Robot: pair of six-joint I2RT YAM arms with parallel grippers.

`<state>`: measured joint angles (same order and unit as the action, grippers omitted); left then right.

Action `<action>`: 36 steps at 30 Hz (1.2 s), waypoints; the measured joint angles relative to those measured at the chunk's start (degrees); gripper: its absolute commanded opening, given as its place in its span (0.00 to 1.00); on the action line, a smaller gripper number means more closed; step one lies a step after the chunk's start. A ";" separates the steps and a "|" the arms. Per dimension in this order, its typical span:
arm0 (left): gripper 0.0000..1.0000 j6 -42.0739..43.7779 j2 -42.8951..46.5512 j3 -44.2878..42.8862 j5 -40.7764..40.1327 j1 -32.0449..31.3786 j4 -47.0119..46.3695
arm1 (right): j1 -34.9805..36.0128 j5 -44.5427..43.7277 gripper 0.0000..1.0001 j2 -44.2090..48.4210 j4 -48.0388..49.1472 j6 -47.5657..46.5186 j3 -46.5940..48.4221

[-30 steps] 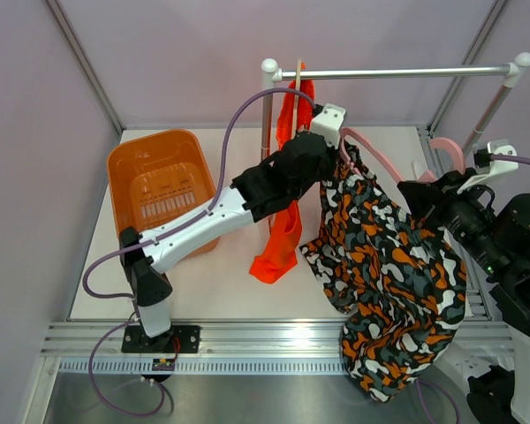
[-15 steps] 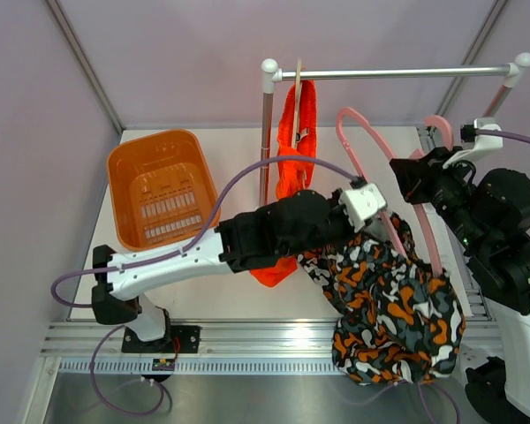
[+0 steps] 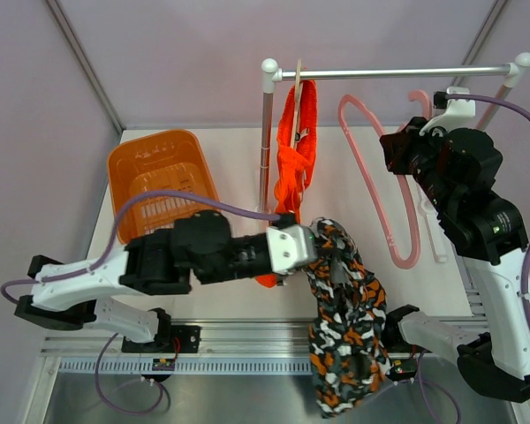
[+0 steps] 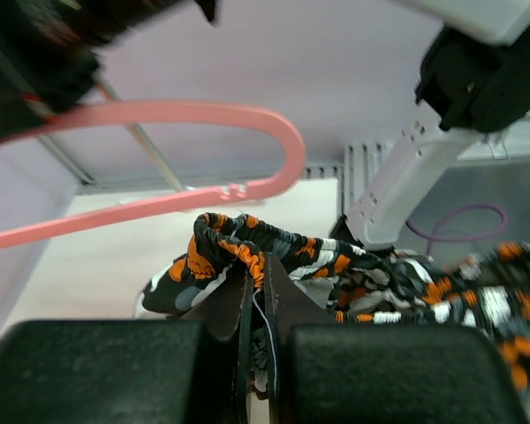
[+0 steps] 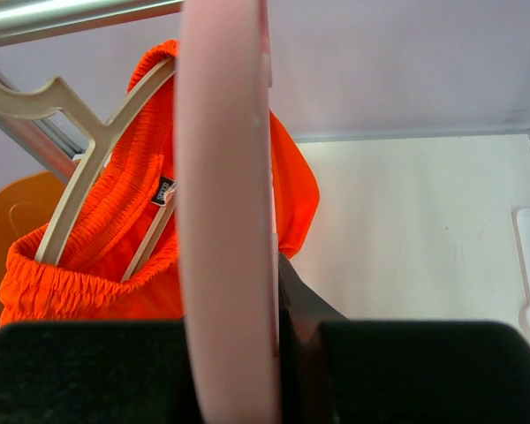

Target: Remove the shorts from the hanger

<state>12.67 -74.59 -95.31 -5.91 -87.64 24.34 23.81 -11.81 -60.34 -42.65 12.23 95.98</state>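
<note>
The camouflage shorts (image 3: 344, 327) hang from my left gripper (image 3: 309, 247), off the hanger, and droop past the table's front edge. In the left wrist view the left gripper (image 4: 258, 276) is shut on the waistband of the camouflage shorts (image 4: 238, 243). My right gripper (image 3: 394, 157) is shut on the bare pink hanger (image 3: 371, 159), held up to the right of the shorts. In the right wrist view the right gripper (image 5: 278, 283) clamps the pink hanger (image 5: 225, 177). The orange shorts (image 3: 296, 155) hang on a beige hanger (image 5: 79, 168) from the rail (image 3: 397, 72).
An orange basket (image 3: 131, 168) stands at the back left of the table. The rail's upright post (image 3: 267, 132) stands just left of the orange shorts. A metal track (image 3: 247, 340) runs along the table's front edge.
My left gripper has pulled the camouflage shorts down and to the left, off the pink hanger. My right gripper has moved the now bare hanger back toward the rail.
</note>
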 measured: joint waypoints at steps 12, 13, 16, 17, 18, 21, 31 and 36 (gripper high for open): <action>0.00 6.14 18.64 -2.69 -15.74 -0.07 -8.48 | 0.00 -2.19 0.00 -0.17 -0.22 -0.09 2.38; 0.00 7.17 18.67 -4.15 -17.31 -0.04 -9.25 | 0.00 -2.23 0.00 -0.17 -0.22 -0.11 2.40; 0.00 12.09 17.29 -10.03 -23.34 -0.07 -13.35 | 0.00 -2.27 0.00 -0.48 -0.46 -0.24 2.62; 0.00 14.32 16.33 -12.02 -25.38 -0.07 -15.30 | 0.00 -2.27 0.00 -0.63 -0.46 -0.26 2.80; 0.00 17.38 15.34 -13.60 -27.58 -0.07 -17.79 | 0.00 -2.29 0.00 -0.79 -0.48 -0.33 2.93; 0.00 26.14 12.59 -16.06 -33.27 -0.04 -26.01 | 0.00 -2.27 0.00 -1.09 -0.48 -0.50 3.19; 0.00 50.75 1.92 -25.38 -41.42 2.89 -42.91 | 0.00 -2.16 0.00 -2.25 -1.40 -0.72 4.85; 0.00 52.33 -1.44 -32.96 -43.52 8.15 -38.40 | 0.00 -2.05 0.00 -2.99 -2.21 -0.72 4.87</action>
<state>64.99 -76.03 -128.27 -49.43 -79.48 -14.06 23.81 -13.87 -63.33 -44.86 11.51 100.86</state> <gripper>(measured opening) 0.035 0.144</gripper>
